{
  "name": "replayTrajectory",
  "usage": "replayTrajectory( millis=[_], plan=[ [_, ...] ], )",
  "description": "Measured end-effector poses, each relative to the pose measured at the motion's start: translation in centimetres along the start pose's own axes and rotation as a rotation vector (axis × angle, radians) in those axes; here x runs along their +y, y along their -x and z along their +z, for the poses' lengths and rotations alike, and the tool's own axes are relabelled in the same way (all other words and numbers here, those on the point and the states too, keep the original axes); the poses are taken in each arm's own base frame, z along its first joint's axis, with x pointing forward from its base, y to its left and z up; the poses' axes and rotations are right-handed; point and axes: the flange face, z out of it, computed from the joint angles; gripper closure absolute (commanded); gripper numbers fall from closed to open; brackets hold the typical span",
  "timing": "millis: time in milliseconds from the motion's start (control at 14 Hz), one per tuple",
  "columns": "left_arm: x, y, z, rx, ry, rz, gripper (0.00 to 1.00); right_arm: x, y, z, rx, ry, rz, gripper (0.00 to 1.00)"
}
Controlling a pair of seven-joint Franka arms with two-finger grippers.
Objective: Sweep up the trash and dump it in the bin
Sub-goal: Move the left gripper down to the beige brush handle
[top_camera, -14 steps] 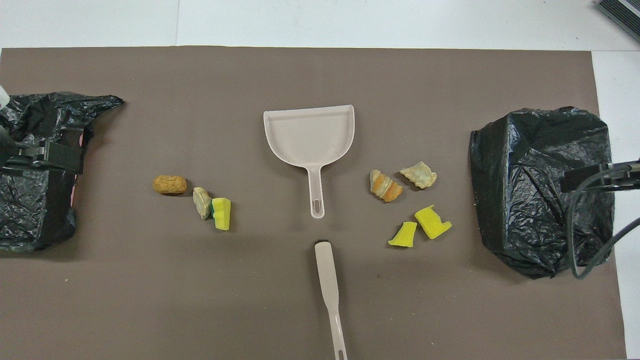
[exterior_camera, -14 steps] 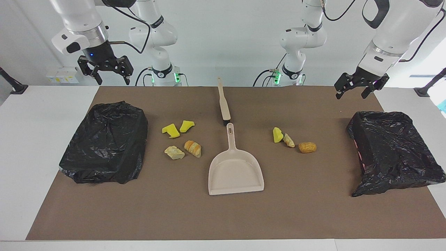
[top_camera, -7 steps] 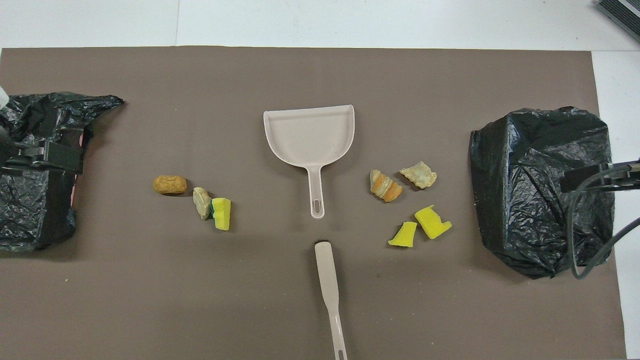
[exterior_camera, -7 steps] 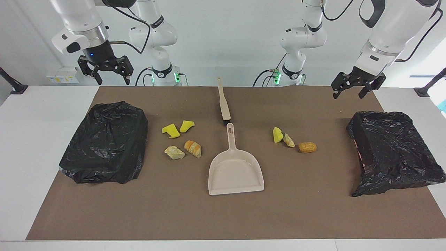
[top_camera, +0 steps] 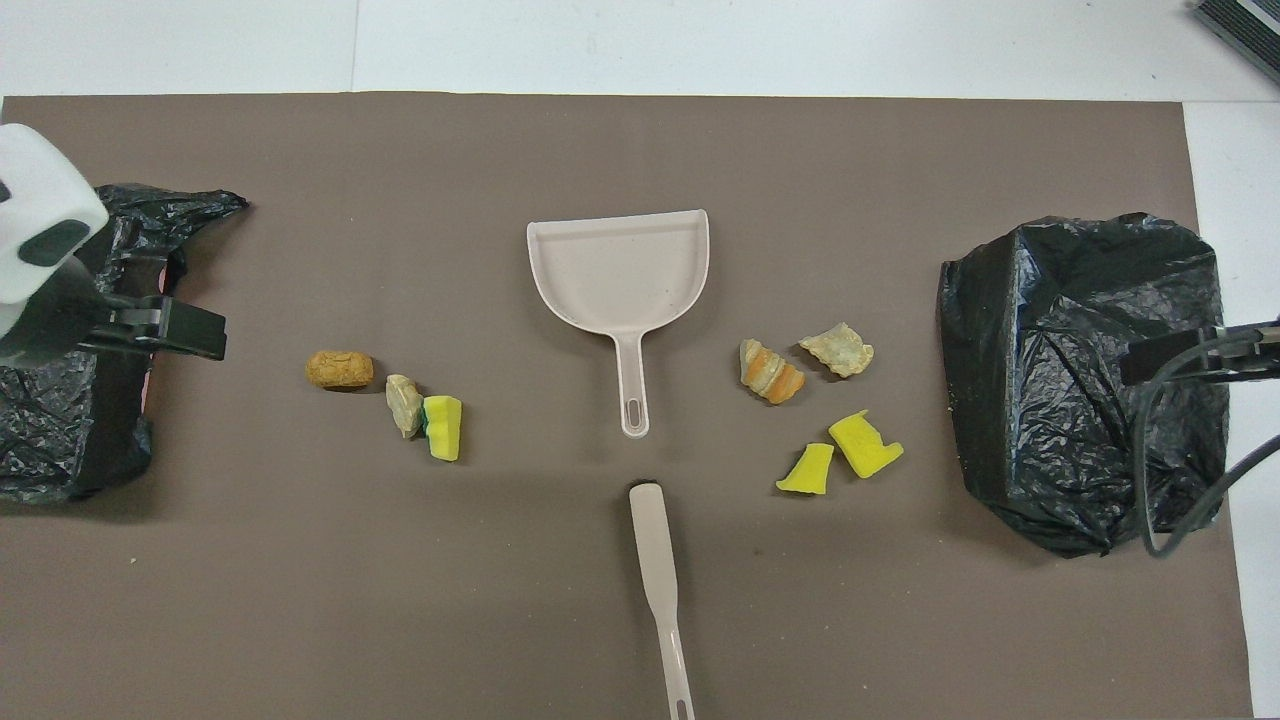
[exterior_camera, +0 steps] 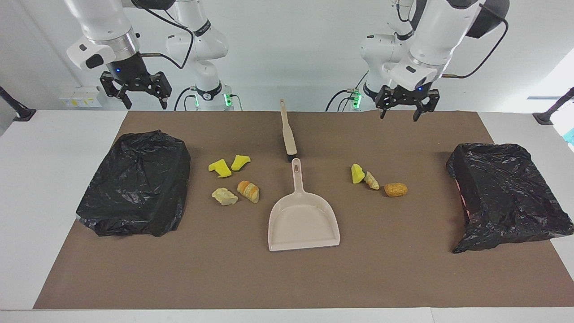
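The trash lies in two groups on the brown mat. Toward the right arm's end are two yellow sponge wedges and two bread-like lumps. Toward the left arm's end are a yellow sponge, a pale lump and a tan lump. Black-bagged bins stand at both ends. My left gripper hangs open and empty high over the inner edge of its bin. My right gripper waits open, high above its bin.
A beige dustpan lies mid-table with its handle toward the robots. A beige brush lies in line with that handle, nearer to the robots. The brown mat covers most of the white table.
My left gripper has swung from above its bin's end toward the table's middle, turning as it went. The right arm and all objects have stayed put.
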Motion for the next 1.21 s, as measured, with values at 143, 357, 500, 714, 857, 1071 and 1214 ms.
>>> replayTrajectory(
  millis=[143,357,500,714,857,1071,1214],
  plan=[
    [3.8,1.1,1.5,-0.024,0.006,0.012,0.0,0.0,0.0,0.0,0.0,0.0,0.0,0.0],
    [9.5,2.9,3.7,-0.023,0.003,-0.011,0.0,0.3,0.1,0.1,-0.008,0.0,0.005,0.0],
    [13.2,4.4,5.6,-0.037,0.006,-0.024,0.0,0.4,0.1,0.1,-0.008,-0.001,0.008,0.0],
    [18.7,7.1,9.5,-0.05,0.03,-0.068,0.0,0.1,0.1,0.0,-0.008,0.0,0.001,0.0],
    [21.5,8.8,12.4,-0.071,0.043,-0.076,0.0,-0.3,0.2,0.1,-0.017,0.0,-0.011,0.0],
    [25.6,10.7,17.6,-0.066,0.045,-0.073,0.0,-0.5,0.6,0.2,-0.028,0.0,-0.014,0.0],
    [27.6,12.2,20.9,-0.075,0.035,-0.059,0.0,-0.4,1.0,0.4,-0.036,-0.001,-0.014,0.0]
  ],
)
